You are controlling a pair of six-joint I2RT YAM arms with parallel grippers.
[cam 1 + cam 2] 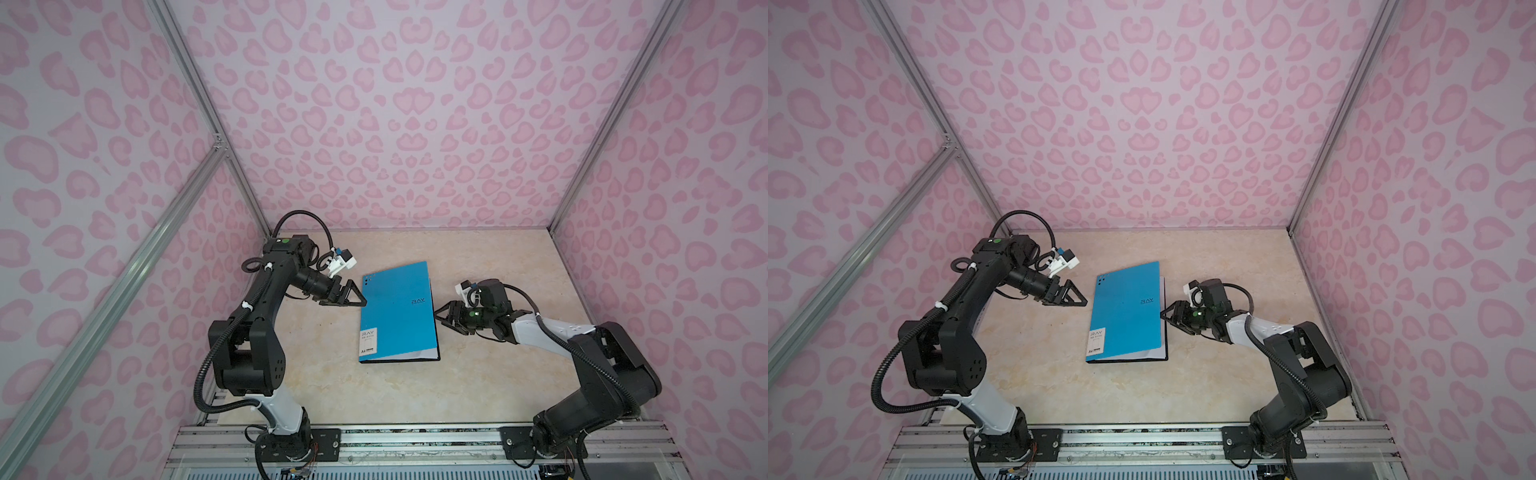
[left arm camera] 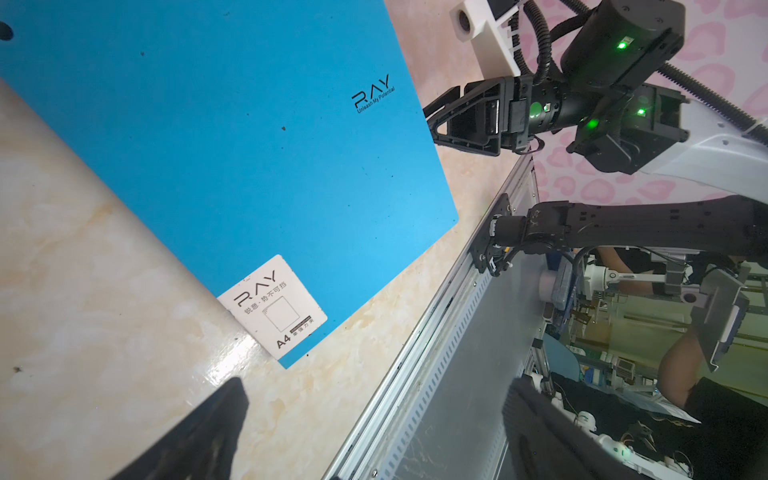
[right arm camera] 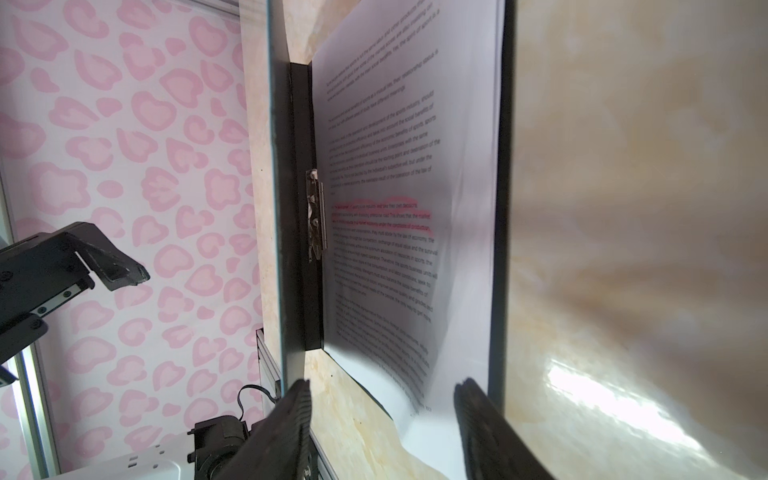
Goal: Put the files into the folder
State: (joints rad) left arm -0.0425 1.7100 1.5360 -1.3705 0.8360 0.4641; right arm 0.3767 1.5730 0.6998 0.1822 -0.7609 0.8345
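Nearest us, an aluminium rail (image 1: 415, 434) carries both arm bases at the front of the marbled surface (image 1: 415, 395). Beyond it we find the blue folder (image 1: 399, 307) lying at mid-surface. Its white label (image 1: 367, 340) is at the near left corner, and its cover is not fully down but raised along the right side. The files (image 3: 395, 208) lie inside on the black back cover, a few lines highlighted pink, their inner edge beside the metal spine clip (image 3: 316, 216). At the folder's open right edge, the right end effector (image 1: 438, 315) has its jaws partly apart at the mouth, clamped on nothing; whether a finger touches the cover we cannot tell. Slightly farther back, the left end effector (image 1: 361, 302) hangs just beside the spine edge, jaws spread wide and empty. Pink-patterned walls (image 1: 395, 124) close the scene.
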